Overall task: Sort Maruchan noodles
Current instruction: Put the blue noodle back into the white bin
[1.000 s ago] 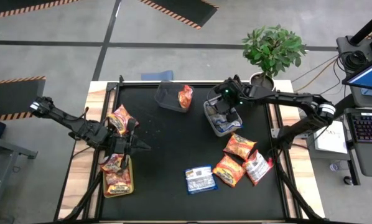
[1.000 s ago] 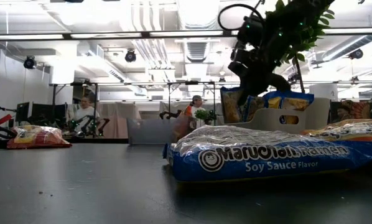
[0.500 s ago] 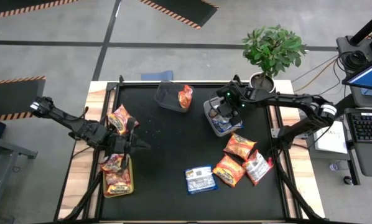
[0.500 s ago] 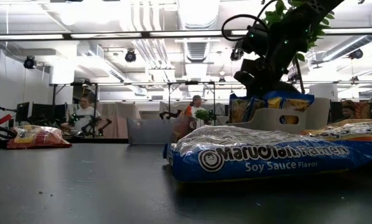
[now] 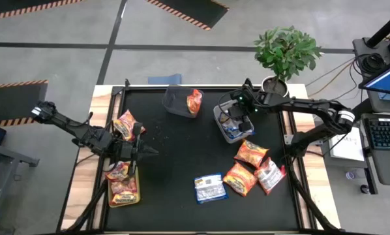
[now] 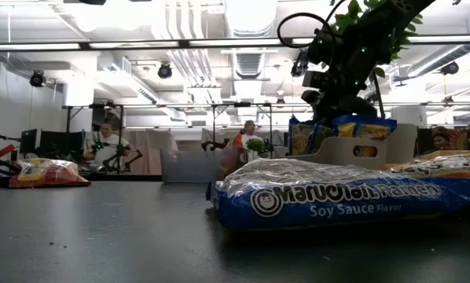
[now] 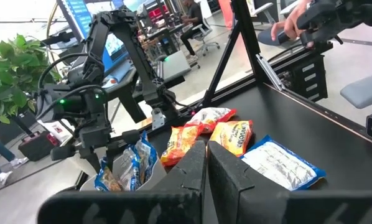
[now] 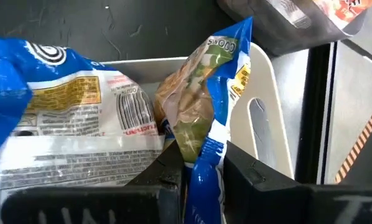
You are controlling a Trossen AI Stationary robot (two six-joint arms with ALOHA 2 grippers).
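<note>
1. At the left edge of the black tabletop (image 5: pixel 175 156), a yellow-green bin (image 5: pixel 124 196) holds orange and red noodle packets (image 5: pixel 122 186). One more orange packet (image 5: pixel 126 124) lies on the tabletop just beyond it.
2. The left hand (image 5: pixel 137 151) hovers over the bin's inner edge with its fingers (image 7: pixel 186 171) pressed together and nothing between them.
3. At the far middle, a dark grey bin (image 5: pixel 177 101) carries an orange packet (image 5: pixel 194 101) that leans on its right rim.
4. Right of that, a pale grey bin (image 5: pixel 224 125) holds blue-and-yellow packets (image 8: pixel 80 118) standing on edge; from table height their tops (image 6: pixel 353 134) show above its wall.
5. The right hand (image 5: pixel 239 116) is over this bin. Its fingers (image 8: pixel 173 168) stand a little apart, with the blue edge of one upright packet (image 8: pixel 211 124) lying in the narrow gap; I cannot tell whether they pinch it or only touch it.
6. In front of that bin, loose on the tabletop: a blue soy-sauce packet (image 5: pixel 210 188), two orange packets (image 5: pixel 250 153) (image 5: pixel 240 179) and a red-and-white packet (image 5: pixel 270 175), the last three close together.
7. A potted plant (image 5: pixel 286 52) stands beyond the tabletop's far right corner.
</note>
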